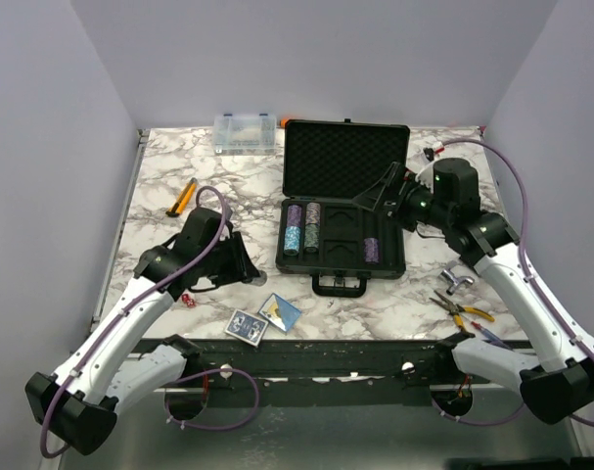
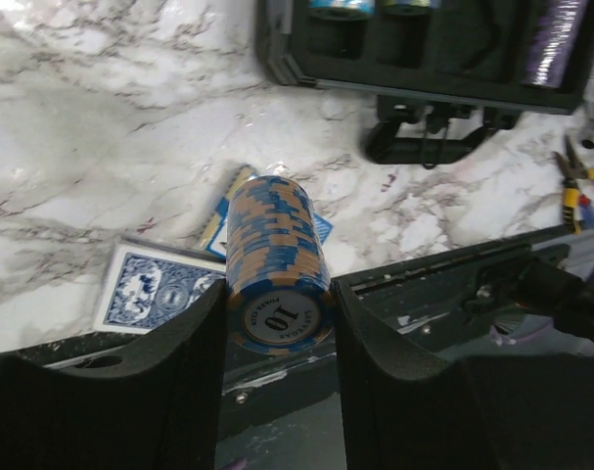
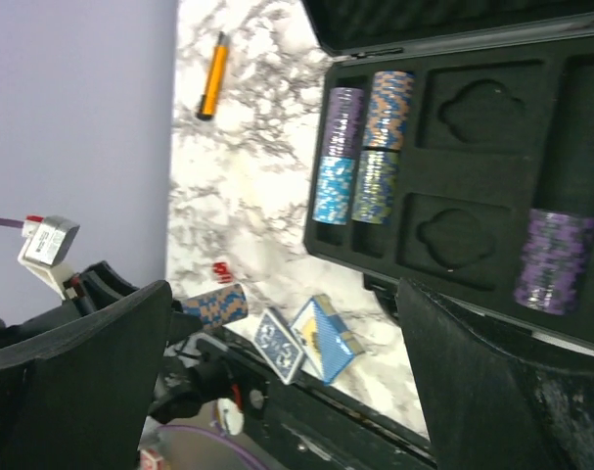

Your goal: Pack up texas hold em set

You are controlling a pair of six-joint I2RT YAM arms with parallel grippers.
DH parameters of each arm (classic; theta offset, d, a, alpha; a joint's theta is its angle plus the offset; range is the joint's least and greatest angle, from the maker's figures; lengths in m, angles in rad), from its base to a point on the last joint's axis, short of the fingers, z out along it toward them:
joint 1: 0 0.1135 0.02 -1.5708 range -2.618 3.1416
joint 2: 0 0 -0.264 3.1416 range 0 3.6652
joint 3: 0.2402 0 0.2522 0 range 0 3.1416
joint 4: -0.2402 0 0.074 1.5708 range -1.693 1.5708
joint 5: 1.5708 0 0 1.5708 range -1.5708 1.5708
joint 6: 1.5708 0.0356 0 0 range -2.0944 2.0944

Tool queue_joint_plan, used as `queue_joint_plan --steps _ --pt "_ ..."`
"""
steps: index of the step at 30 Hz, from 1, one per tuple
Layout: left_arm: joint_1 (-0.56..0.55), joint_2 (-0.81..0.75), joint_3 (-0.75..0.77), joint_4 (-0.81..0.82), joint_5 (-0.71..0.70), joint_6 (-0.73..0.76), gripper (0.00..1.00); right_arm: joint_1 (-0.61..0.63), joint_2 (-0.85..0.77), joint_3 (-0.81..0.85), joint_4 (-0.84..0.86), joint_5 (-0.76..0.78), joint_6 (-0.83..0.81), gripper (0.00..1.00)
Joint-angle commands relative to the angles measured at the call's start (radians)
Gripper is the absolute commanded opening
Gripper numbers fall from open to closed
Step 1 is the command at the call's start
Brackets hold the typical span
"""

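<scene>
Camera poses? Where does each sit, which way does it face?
Top external: above, behind the bases, looking down on the table; left arm and right arm show.
Left wrist: on the left arm, facing the case front; left gripper shut on a chip stack.
Right wrist: above the case, looking down toward the left gripper; right gripper open.
Shared: both wrist views show case, card decks, that chip stack.

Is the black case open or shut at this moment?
Open. The black case has its foam-lined lid standing up at the back, and chip stacks show inside it.
</scene>
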Motion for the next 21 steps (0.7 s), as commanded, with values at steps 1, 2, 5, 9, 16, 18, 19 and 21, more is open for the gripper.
queue_joint_plan --steps 1,2,5,9,16,18,19,21 --pt "-0.006 -0.045 0.080 0.115 0.132 -0.002 0.00 0.001 -0.053 -0.055 0.126 -0.060 0.159 1.00" --pt "-0.008 -0.051 0.086 0.143 0.156 0.000 0.00 0.001 -0.062 -0.064 0.147 -0.063 0.188 1.00" --pt "-0.017 -0.064 0.100 0.202 0.207 -0.001 0.00 0.001 -0.092 -0.078 0.176 -0.045 0.297 1.00" --pt "-0.017 -0.065 0.117 0.257 0.221 -0.033 0.00 0.001 -0.140 -0.111 0.229 -0.010 0.477 1.00" --pt "-0.028 -0.041 0.142 0.375 0.254 -0.078 0.00 0.001 -0.172 -0.166 0.231 -0.025 0.822 1.00" --pt "-0.032 -0.034 0.149 0.402 0.246 -0.088 0.00 0.001 -0.172 -0.150 0.188 -0.015 0.869 1.00" --pt "-0.034 -0.027 0.152 0.414 0.242 -0.092 0.00 0.001 -0.170 -0.144 0.174 -0.016 0.887 1.00" --pt "-0.036 -0.011 0.161 0.443 0.235 -0.101 0.00 0.001 -0.164 -0.141 0.164 -0.024 0.925 1.00"
